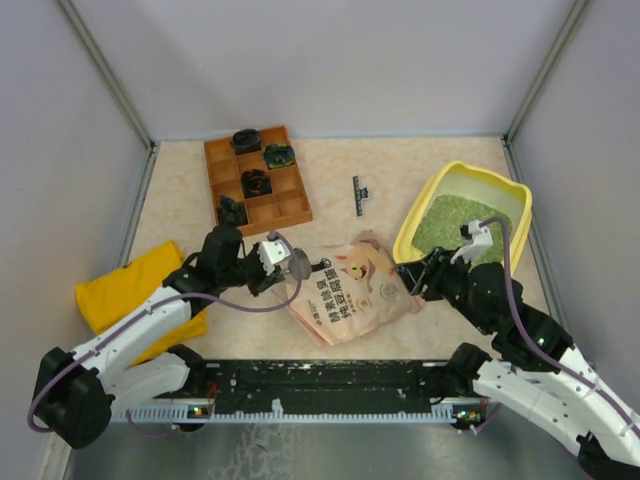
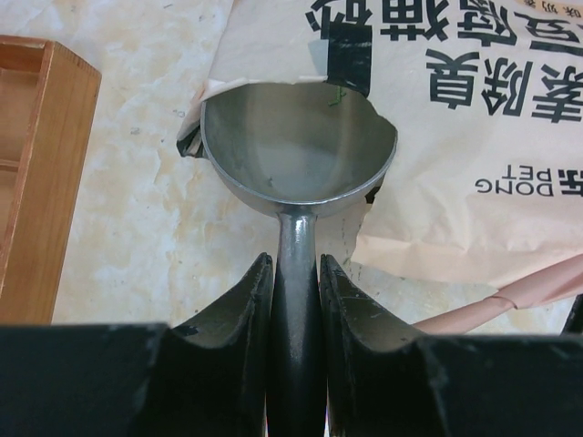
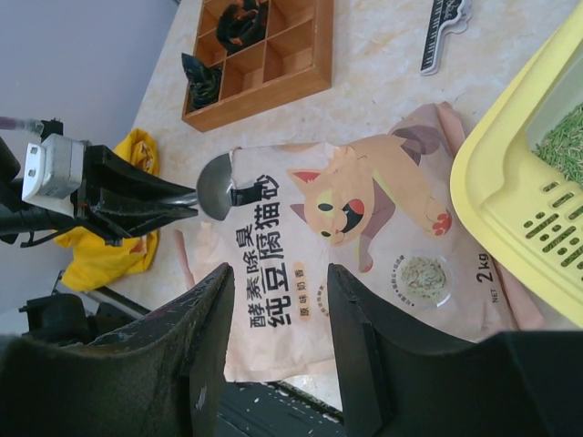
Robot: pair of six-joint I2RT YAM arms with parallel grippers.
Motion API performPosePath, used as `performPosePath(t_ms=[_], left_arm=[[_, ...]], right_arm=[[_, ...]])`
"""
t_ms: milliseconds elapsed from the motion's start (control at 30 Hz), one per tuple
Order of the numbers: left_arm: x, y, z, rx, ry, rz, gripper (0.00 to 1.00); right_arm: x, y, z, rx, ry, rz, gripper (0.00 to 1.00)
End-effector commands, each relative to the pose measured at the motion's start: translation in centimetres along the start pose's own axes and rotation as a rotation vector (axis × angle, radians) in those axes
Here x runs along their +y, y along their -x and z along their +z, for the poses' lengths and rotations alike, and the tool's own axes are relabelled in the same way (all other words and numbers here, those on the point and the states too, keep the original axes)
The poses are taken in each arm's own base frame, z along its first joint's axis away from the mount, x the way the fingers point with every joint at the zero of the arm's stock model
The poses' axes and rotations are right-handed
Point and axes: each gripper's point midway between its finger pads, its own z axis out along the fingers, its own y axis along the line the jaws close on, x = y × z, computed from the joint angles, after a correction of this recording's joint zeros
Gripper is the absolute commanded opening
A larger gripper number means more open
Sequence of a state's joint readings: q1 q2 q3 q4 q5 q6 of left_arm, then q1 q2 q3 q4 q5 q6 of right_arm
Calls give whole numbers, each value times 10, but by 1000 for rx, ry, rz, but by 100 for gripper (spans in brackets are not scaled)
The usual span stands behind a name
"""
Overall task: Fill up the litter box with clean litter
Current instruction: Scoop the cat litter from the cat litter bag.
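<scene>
At the near table edge, between the two arm bases, lies the pink pouch (image 1: 355, 290), flat, with its cat print and text facing up.

- Left gripper (image 2: 296, 264): clamped on the handle of a grey metal scoop (image 2: 296, 146). The bowl sits at the torn corner of the pouch. Its hollow is almost bare, with only a green speck or two.
- Right gripper (image 3: 278, 273): jaws apart with nothing between them. It hangs over the right end of the pouch, just beside the near corner of the litter box (image 3: 510, 182).
- Litter box: large yellow tray with rounded corners and a raised rim, on the right side of the table beyond the pouch. Slots are cut into the rim near the corner.
- Clean litter (image 1: 450, 212): fine green granules inside the box, a grainy layer over the visible floor. The right arm hides the near right part.
- Left side: a yellow cloth bag (image 1: 125, 290) under the left arm.
- Farther back: a black strip (image 1: 358, 195), and a wooden compartment tray (image 1: 293, 208) holding dark items.
</scene>
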State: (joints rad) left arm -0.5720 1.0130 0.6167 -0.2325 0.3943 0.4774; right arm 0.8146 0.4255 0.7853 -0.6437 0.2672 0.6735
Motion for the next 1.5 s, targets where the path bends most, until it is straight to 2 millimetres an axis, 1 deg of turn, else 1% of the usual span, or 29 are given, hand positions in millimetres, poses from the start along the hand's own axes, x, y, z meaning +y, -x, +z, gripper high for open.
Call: performPosePath(t_ms=[0,167,333,500,700,933,1100,1300,1467], left_arm=[[6,6,-8,-43,12,34,0],[7,-10,-16,-15,29,11,0],[7,-13,-25,-31,39,18,0],[3,-12,-26,-60,30,12,0],[7,-25,-31,-21,75,1,0],[9,-33,-41,7,118,-10,0],[10,-30,-45,1,130,-4,0],[12,-35,-52,43,151,10,0],[3,-37,-55,34,123,-2,0]], right_arm=[[12,15,1,-46,36,6,46],[14,14,3,-36,45,5,46],[13,10,2,-26,45,3,45],[17,14,4,-21,51,-24,46],[24,14,9,-14,71,-27,46],[26,10,11,10,82,-29,45],[26,10,13,13,80,-41,45],[30,6,18,32,92,-43,45],[34,5,20,40,110,-50,45]])
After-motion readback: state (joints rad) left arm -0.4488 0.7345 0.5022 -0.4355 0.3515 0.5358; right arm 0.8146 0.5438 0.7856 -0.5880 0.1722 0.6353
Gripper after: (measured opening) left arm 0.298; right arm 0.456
